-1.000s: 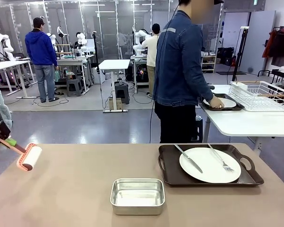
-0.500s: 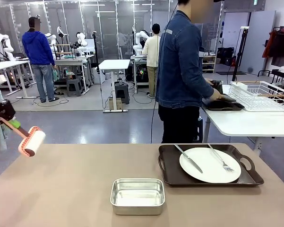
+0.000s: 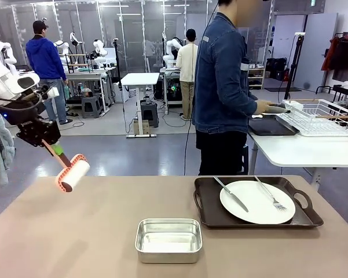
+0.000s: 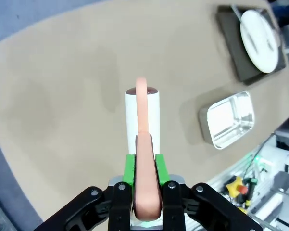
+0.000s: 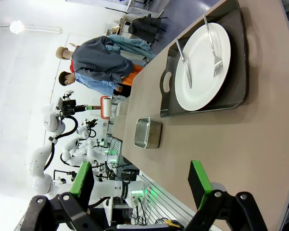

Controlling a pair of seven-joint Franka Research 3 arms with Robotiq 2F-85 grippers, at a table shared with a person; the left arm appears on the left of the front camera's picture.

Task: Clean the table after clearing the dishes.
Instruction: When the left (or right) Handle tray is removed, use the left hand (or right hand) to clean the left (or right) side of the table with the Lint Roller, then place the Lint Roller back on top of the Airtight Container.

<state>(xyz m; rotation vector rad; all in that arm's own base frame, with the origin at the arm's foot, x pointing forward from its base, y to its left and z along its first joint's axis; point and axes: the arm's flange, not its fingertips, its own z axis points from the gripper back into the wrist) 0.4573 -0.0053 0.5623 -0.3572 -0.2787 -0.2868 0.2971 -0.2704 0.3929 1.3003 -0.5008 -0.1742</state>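
Your left gripper (image 3: 55,149) is clamped tight on the salmon-pink handle of a white-rolled lint roller (image 3: 73,174), green pads pinching it from both sides. The roll hangs in the air over the far left part of the plain beige-brown table (image 3: 92,231), not touching it.

To do this stroke well, bring the roll down flat so its whole length meets the top rather than one end. Then draw it in straight, overlapping lanes with light, even pressure. Start on the bare left side; that looks like the safest ground.

From the left wrist, the roller points out over open tabletop, with the square steel pan (image 3: 168,238) off to one side and well apart from it. Farther right sits a dark handled tray (image 3: 205,209) carrying a round white plate (image 3: 256,202) with a silver knife (image 3: 231,194) and fork (image 3: 271,196). I'd judge that side not ready for rolling.

Your right gripper (image 5: 140,187) is spread wide, holding nothing, looking along the table toward that tray.
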